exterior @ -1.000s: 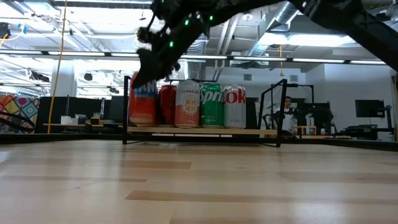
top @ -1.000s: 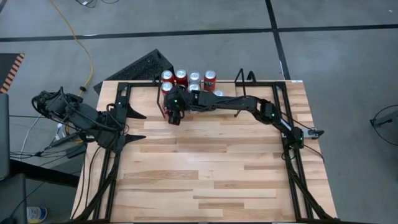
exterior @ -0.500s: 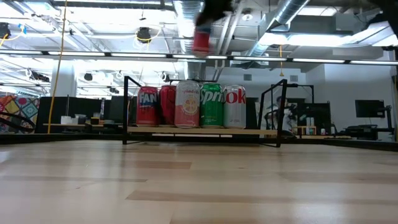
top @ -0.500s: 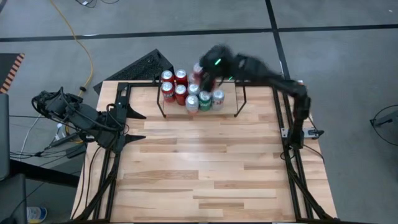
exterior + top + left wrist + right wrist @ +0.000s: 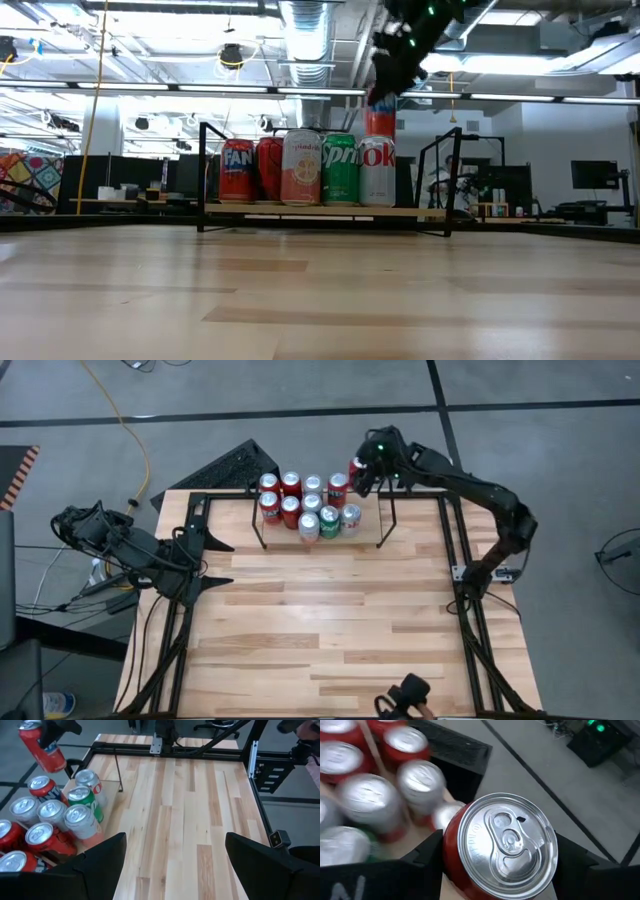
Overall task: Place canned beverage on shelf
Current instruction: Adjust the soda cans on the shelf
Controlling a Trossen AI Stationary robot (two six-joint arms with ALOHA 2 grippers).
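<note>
Now the right pincer [image 5: 362, 472] hangs over the far right corner of the shelf [image 5: 385, 520], clamped on a red can [image 5: 357, 468], with the can's silver lid facing the wrist camera between the two dark fingers. From table height the red can [image 5: 380, 118] rides above the row, just over the white Coke can [image 5: 377, 172] at the right end, and it sits close to upright, leaning only a touch. That's the relation that counts: the can's long axis runs near vertical, and the open spot appears to lie almost straight below it, beside the last cans in the back row [image 5: 338, 485]. So the coming move looks like a drop, with little sideways travel, and the risk is clipping the tops of the neighbours or the black end loop [image 5: 440, 180].

The left pincer [image 5: 172, 870] waits well away at the left edge of the tabletop [image 5: 330, 620], fingers spread wide and holding nothing; the right arm is plainly the nearer one.

Against half a second ago, the can has slid rightward and sunk. Then it was a blur high over the middle of the row; now it's steadier and lower, at the right end. Ten cans already stand on the shelf.
</note>
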